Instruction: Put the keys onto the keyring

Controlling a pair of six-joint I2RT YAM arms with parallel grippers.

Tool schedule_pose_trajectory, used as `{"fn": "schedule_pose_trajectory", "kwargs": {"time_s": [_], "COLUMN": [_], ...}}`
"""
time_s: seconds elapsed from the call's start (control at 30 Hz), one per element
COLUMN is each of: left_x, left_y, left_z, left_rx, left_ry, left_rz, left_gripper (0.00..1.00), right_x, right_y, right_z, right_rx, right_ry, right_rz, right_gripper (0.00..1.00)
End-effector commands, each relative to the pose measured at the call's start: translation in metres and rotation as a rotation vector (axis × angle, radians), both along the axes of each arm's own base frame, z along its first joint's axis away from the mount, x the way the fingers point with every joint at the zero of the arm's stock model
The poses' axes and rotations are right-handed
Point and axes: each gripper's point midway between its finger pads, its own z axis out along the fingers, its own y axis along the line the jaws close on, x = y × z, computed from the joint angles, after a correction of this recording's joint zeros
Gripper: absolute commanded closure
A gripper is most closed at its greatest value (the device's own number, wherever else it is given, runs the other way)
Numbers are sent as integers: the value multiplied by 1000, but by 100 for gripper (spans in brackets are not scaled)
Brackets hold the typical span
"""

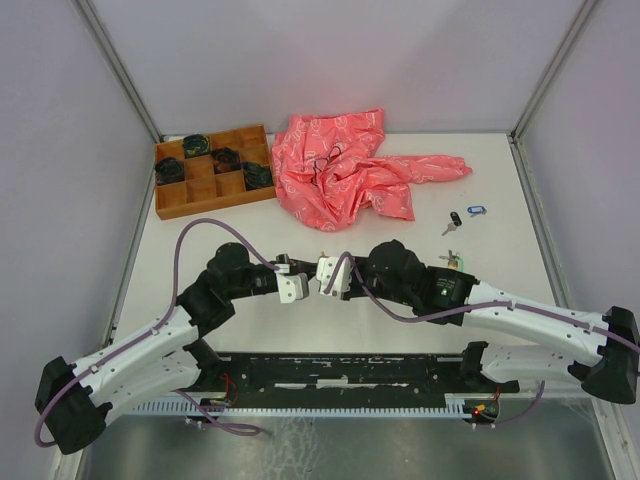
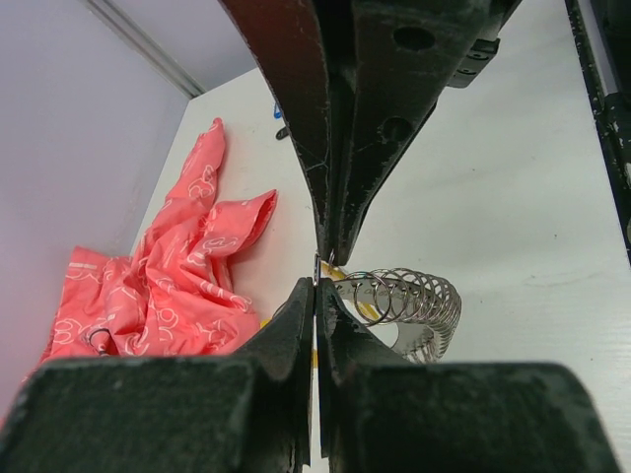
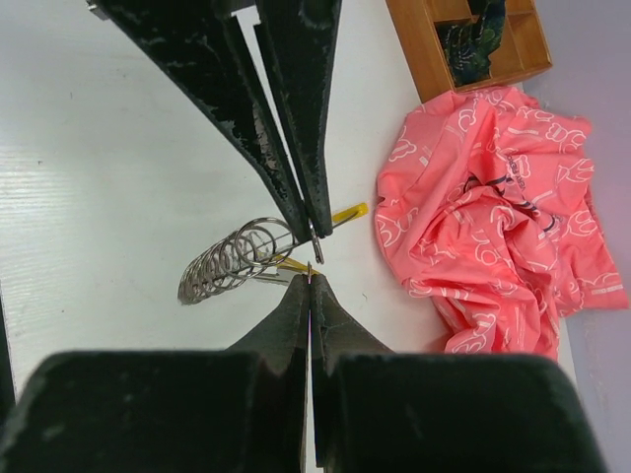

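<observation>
The keyring (image 2: 406, 299), a loop of silvery coiled wire, hangs high above the table between my two grippers. Yellow plastic (image 3: 348, 213) shows at its end. My left gripper (image 2: 317, 268) is shut on a thin wire end of the keyring. From the opposite side my right gripper (image 3: 312, 252) is shut on the keyring (image 3: 233, 260) too. In the top view both grippers (image 1: 298, 285) (image 1: 328, 274) meet at the table's middle. Three keys lie apart at the right, with a blue tag (image 1: 476, 210), a black tag (image 1: 455, 218) and a green tag (image 1: 457, 262).
A crumpled pink cloth (image 1: 345, 170) lies at the back centre, close beyond the grippers. A wooden compartment tray (image 1: 212, 170) with dark coiled bundles stands at the back left. Grey walls close in the table on three sides.
</observation>
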Motion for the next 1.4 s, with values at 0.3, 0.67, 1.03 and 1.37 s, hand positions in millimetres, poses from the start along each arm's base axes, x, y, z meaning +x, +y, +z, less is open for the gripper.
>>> {"fn": "schedule_pose_trajectory", "kwargs": {"time_s": [0.3,0.67,1.03,1.37], "left_x": [-5,-4,-2,0], "left_y": [-5,-5,-5,-4], "left_z": [18,17,16,18], "left_rx": [-55,-54,-50,-54], "left_ry": [-17,-15,-7,-15], "left_rz": [-40,-31,-25,-8], "left_gripper": [97,97,97,97], "right_x": [5,5,-2,4], "right_y": [6,4,8,-3], "right_z": [36,37,40,29], "right_rx": [122,121,137,81], "right_ry": [-38,-36,-21,-19], "right_rz": [-23,-29,14,-42], "right_gripper": [99,99,99,99]}}
